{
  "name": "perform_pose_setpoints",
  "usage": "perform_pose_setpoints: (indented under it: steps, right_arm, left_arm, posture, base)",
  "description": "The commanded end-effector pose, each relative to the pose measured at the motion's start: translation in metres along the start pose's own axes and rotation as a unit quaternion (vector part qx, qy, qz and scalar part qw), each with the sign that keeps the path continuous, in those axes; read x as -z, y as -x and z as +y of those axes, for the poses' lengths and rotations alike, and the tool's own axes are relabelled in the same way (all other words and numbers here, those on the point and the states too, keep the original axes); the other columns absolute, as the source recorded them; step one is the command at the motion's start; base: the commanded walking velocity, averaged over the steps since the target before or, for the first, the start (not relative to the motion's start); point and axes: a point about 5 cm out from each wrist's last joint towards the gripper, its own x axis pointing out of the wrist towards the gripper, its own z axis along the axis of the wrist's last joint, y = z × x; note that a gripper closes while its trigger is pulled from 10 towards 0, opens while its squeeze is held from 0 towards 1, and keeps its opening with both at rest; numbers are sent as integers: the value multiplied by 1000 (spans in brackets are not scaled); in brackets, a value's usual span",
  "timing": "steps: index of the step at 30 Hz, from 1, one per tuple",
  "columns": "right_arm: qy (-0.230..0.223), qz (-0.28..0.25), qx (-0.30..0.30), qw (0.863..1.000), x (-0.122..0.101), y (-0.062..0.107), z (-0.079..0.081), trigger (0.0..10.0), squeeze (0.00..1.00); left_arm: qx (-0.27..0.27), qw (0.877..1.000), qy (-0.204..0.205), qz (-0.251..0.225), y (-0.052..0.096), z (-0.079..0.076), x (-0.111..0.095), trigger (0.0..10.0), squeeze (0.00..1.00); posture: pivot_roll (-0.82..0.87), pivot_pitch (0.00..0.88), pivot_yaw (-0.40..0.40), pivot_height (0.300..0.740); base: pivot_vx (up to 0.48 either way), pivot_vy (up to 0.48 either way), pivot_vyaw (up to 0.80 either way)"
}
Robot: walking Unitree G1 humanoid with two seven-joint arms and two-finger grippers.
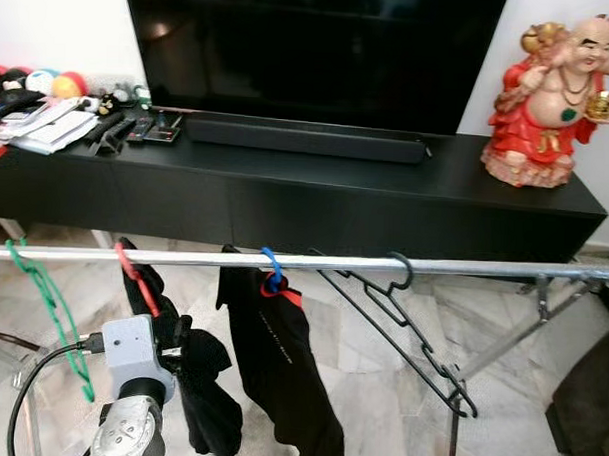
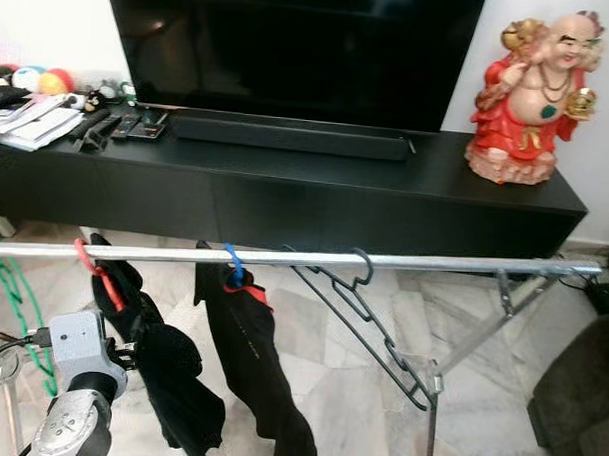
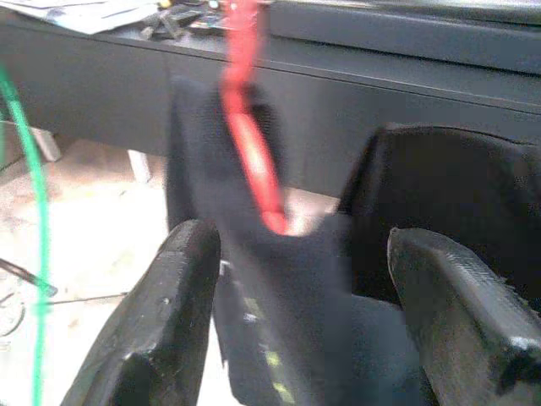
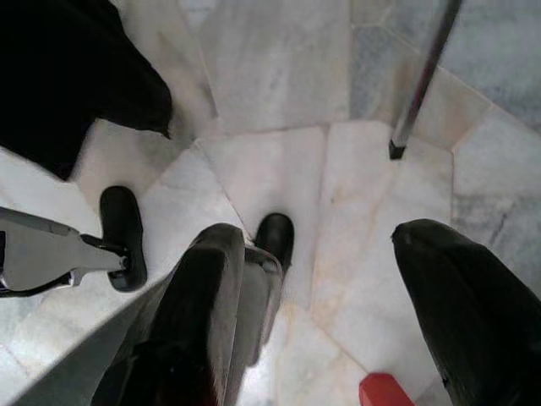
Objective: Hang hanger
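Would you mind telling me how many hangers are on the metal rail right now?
4: a green hanger at the rail's left end, a red hanger and a blue hanger, each carrying a dark garment, and bare black hangers to the right, possibly more than one.

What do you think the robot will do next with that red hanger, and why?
Probably draw the left gripper back and away. The red hanger with its black garment already hooks over the metal rail, and the fingers stand open on either side of the cloth, gripping nothing.
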Motion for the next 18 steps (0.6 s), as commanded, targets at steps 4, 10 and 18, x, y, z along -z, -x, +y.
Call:
perform_pose_setpoints:
  steps: [4, 10, 18]
  right_arm:
    - [-5, 2, -6, 1000, 2, -1, 4, 10000, 0]
    - [-7, 1, -6, 1000, 1, -1, 4, 10000, 0]
    - [-2, 0, -8, 1000, 1, -1, 4, 10000, 0]
  left_arm:
    - [-7, 1000, -17, 2, 0, 5, 0, 10000, 0]
    - [8, 999, -47, -7, 1, 3, -2, 10000, 0]
    - [6, 999, -35, -8, 1, 2, -2, 10000, 0]
  posture:
    - [-17, 38, 8, 740]
    - [-17, 43, 7, 740]
    - [-15, 47, 4, 740]
  base:
    - [0, 168, 0]
    - [0, -176, 0]
    - [0, -465, 0]
